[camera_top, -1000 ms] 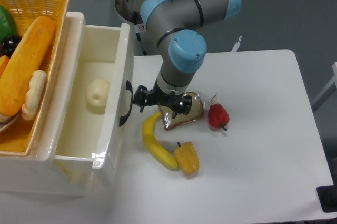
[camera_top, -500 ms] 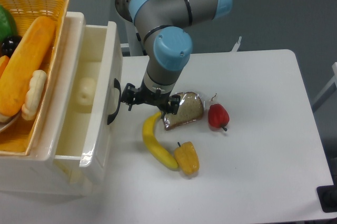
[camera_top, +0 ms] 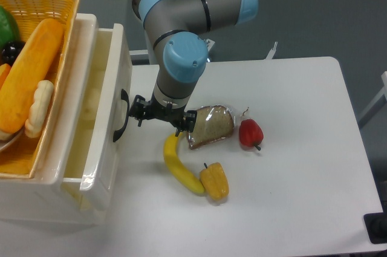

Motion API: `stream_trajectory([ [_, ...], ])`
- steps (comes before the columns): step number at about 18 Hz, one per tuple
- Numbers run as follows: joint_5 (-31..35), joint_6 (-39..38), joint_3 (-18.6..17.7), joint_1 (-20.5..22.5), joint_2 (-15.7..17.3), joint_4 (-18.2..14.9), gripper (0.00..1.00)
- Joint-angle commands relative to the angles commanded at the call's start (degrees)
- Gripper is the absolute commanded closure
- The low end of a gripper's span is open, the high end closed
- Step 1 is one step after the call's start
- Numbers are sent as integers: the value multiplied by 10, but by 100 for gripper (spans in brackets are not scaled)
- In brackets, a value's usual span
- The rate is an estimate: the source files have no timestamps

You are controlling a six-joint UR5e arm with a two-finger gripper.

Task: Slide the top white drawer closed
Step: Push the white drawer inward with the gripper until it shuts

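The top white drawer [camera_top: 106, 125] stands partly pulled out of the white cabinet at the left, so only a narrow strip of its inside shows. Its curved black handle [camera_top: 121, 115] faces right. My gripper [camera_top: 162, 119] hangs just right of the drawer front. Its left finger [camera_top: 137, 112] sits next to the handle, touching or nearly so. The fingers look spread, with nothing between them.
A yellow wicker basket [camera_top: 55, 2] with bread and other food sits on top of the cabinet. On the table [camera_top: 290, 166] lie a banana [camera_top: 177, 165], a yellow pepper [camera_top: 214, 181], a bagged bread slice [camera_top: 211, 125] and a red pepper [camera_top: 250, 133].
The drawer has slid left into the cabinet, its front moving from mid-opening to near the cabinet. My gripper moved left with it. The pale thing inside is still partly visible.
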Motion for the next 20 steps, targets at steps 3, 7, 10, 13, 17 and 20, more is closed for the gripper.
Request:
stream_trajectory([
  [3,1,0,1,-11,-1,2,0],
  [7,1,0,2,-16,-2,2,0],
  [10,1,0,2,-17,-2,2,0],
  [13,0,0,2,-18,-3,1,0],
  [17,-6,0,1,-19,-4,0,0],
  [20,-15,0,1,-19,-1,0,0],
])
